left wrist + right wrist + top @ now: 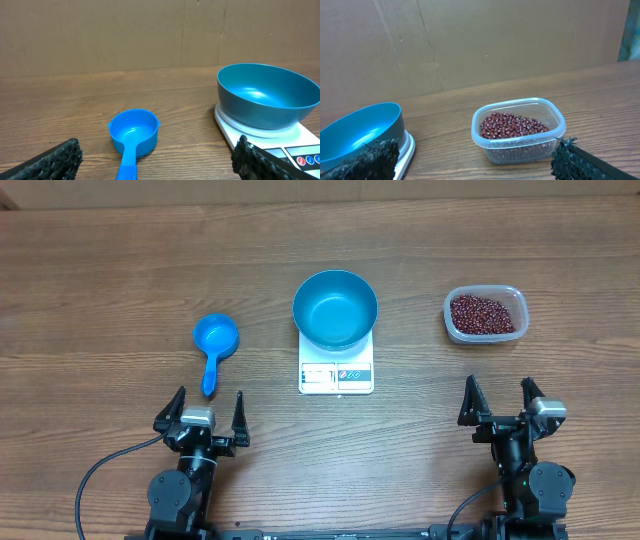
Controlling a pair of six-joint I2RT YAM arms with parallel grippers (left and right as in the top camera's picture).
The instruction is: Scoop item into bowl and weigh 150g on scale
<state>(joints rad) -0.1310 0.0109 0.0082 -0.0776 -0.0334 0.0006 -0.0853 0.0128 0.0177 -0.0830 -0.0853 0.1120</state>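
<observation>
Two arms are sitting at the near edge of the worktop [100,280], and both are showing their jaws spread wide with nothing between them: the left gripper [209,400] is gaping empty, and the right gripper [497,392] is doing the same over on the other side. Between them, further out, the blue bowl [335,308] is resting on the white scale [336,375], and its inside is looking bare, so no weighing is under way yet. The beans [485,314] are all lying in the clear tub [449,328], which is standing to the right of the scale and straight out ahead of the right gripper, well apart from it. The piece that is mattering now is the small blue scoop [215,340]: it is lying on the wood to the left of the scale, directly in front of the left gripper, with its long axis running almost straight away from the robot. Its cup is pointing to the far end and its handle is trailing back, the handle tip lying just beyond the open fingers. So the left arm is looking clearly nearer to it, and a short reach forward along that line is looking like the likely opening move. The beans, though, are sitting on the opposite side, past the bowl.
</observation>
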